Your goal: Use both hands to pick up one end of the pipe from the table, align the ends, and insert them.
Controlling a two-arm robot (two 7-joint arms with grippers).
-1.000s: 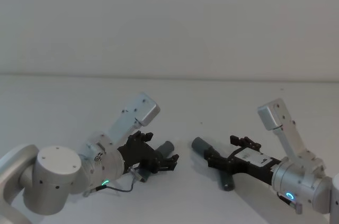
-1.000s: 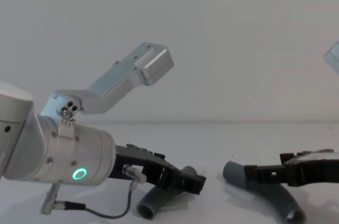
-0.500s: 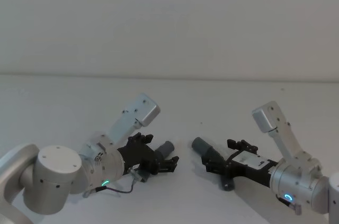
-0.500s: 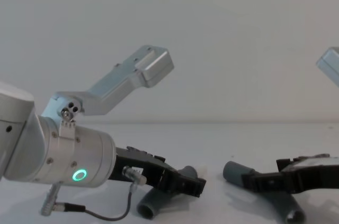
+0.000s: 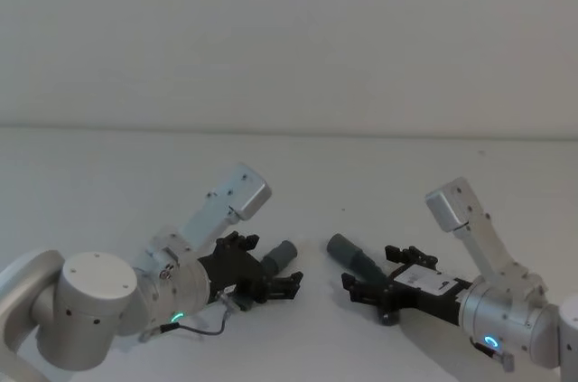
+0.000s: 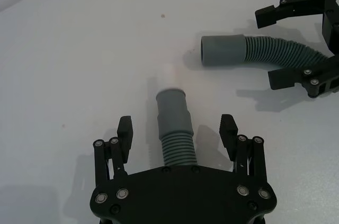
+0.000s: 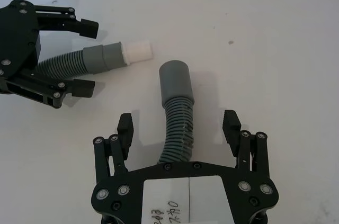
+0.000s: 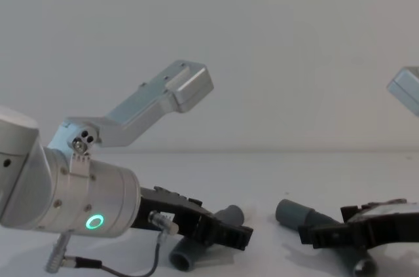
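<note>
Two dark grey ribbed pipe pieces lie on the white table (image 5: 90, 183), their ends facing each other across a small gap. The left piece (image 6: 175, 128) has a grey cuff with a white spigot (image 7: 137, 51). My left gripper (image 6: 177, 131) is open and low over it, one finger on each side of the ribbed part. The right piece (image 7: 177, 118) ends in a plain grey cuff (image 7: 175, 81). My right gripper (image 7: 178, 124) is open and straddles its ribbed part. In the head view the left gripper (image 5: 271, 281) and right gripper (image 5: 366, 284) point towards each other.
Bare white table stretches all around the two pieces, with a plain pale wall (image 5: 289, 30) behind. The arms' silver wrist camera mounts (image 8: 177, 90) stick up above the grippers.
Both grippers have sunk lower towards the table around their pipe pieces. The right gripper has also drawn back a little along its piece. The pipes have not moved.
</note>
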